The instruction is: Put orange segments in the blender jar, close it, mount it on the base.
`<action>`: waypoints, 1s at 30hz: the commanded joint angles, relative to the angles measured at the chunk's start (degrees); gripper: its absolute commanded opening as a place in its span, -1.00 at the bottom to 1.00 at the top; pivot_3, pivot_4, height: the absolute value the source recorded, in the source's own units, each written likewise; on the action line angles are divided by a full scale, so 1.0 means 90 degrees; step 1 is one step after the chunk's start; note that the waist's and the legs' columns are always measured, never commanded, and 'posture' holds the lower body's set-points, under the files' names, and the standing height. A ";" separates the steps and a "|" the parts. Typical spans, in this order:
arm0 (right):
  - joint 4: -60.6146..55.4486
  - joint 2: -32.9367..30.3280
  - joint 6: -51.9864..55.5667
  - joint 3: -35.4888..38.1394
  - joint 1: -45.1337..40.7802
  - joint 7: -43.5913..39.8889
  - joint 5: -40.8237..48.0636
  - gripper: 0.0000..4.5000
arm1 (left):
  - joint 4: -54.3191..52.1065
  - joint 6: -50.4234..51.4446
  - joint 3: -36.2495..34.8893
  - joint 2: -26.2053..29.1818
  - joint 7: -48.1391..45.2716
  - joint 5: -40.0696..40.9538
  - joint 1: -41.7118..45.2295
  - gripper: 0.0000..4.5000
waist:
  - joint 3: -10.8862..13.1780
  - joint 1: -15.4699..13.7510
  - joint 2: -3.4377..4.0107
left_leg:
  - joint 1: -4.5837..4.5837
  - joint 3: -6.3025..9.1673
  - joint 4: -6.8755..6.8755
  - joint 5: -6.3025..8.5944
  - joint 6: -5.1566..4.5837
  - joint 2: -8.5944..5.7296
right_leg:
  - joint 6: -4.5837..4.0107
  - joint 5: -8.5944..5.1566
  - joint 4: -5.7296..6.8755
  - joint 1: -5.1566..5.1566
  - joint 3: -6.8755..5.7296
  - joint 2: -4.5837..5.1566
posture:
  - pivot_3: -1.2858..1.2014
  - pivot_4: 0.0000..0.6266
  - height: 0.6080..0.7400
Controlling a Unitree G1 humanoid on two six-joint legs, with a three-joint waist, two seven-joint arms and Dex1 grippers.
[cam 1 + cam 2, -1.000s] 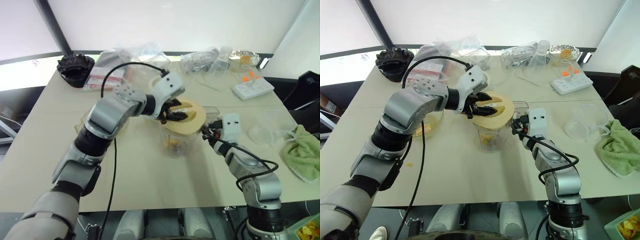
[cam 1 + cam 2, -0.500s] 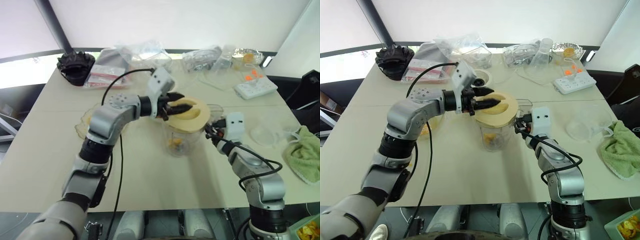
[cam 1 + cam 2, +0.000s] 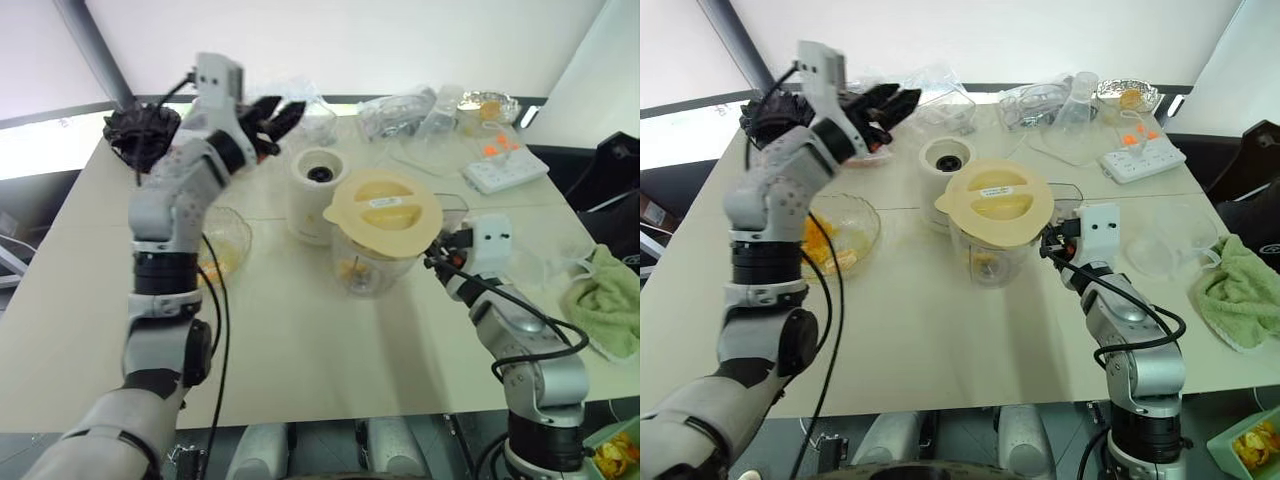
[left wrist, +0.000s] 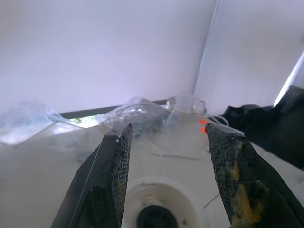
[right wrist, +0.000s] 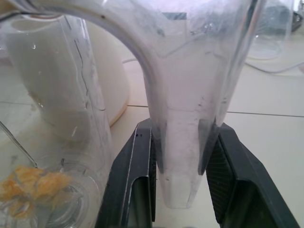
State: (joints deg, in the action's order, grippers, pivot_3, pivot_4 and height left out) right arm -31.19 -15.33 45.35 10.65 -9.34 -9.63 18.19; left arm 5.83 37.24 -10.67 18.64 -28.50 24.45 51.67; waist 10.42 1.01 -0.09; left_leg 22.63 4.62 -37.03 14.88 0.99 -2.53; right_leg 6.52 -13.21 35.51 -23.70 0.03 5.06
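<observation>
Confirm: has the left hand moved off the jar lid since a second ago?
Yes. The left hand has left the lid and now hangs open up beyond the base, toward the table's far left side.

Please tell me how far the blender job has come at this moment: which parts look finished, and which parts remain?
Done: orange segments lie at the bottom of the blender jar, and the cream lid sits on its mouth.
In hand: the right gripper clamps the jar's handle; the left gripper is open and empty, raised above the table's far side.
Left: the jar is held just off the table beside the base, so mounting remains.
</observation>
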 commanded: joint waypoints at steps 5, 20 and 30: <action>0.0010 -0.0888 0.0787 0.0890 -0.1701 -0.0203 0.0687 -0.63 | -0.2337 0.0432 -0.0171 0.0694 -0.0239 0.0469 -0.2138 0.13 | 0.0015 0.0004 0.0021 | 0.0001 -0.0015 0.0001 -0.0002 0.0003 0.0019 | -0.0003 0.0002 0.0005 -0.0010 0.0021 0.0002 | 0.03 -0.52 1.00; 0.4149 -0.1802 0.0472 0.0211 -0.5942 -0.0850 0.0353 -0.63 | -0.4390 -0.0644 0.0548 0.0155 0.0490 -0.0102 -0.5322 0.13 | 0.0025 0.0001 0.0006 | 0.0008 -0.0097 0.0006 -0.0002 0.0002 0.0029 | -0.0028 0.0009 0.0011 -0.0054 0.0081 0.0000 | 0.03 -0.52 1.00; 0.6660 -0.0514 -0.0703 -0.0329 -0.7566 -0.0587 -0.0229 -0.63 | -0.4532 -0.1082 0.0974 -0.0093 0.0983 -0.0627 -0.5667 0.13 | 0.0025 -0.0002 0.0006 | 0.0042 -0.0127 -0.0002 -0.0002 0.0002 0.0032 | -0.0032 0.0023 0.0021 -0.0101 0.0103 -0.0003 | 0.03 -0.52 1.00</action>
State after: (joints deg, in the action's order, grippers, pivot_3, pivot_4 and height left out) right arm 29.24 -20.04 42.69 6.74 -72.92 -15.07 16.09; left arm -32.90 29.14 -1.38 17.74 -20.21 19.35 0.75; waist 10.65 0.99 -0.03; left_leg 23.06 3.47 -37.05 14.87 1.02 -2.24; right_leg 6.25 -12.99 35.74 -24.66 0.95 5.03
